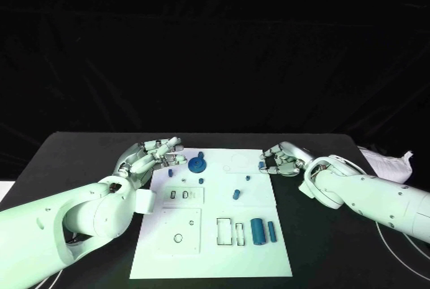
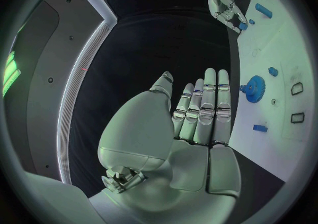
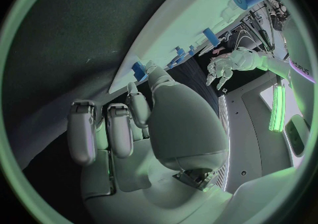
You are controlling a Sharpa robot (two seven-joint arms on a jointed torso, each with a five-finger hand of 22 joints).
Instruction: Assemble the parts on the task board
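Note:
The white task board lies in the middle of the black table. On its far part a blue gear lies flat, with small blue parts near it. Two blue cylinders lie at the board's right side. My left hand hovers at the board's far left corner beside the gear, fingers straight and nothing in the palm. At the board's far right edge, my right hand curls its fingers in and pinches a small blue part between thumb and fingertip.
The board has outlined slots and recesses on its near half. A white crumpled bag lies at the table's right edge, and a pale cable runs along the near right. Bare black table flanks the board on both sides.

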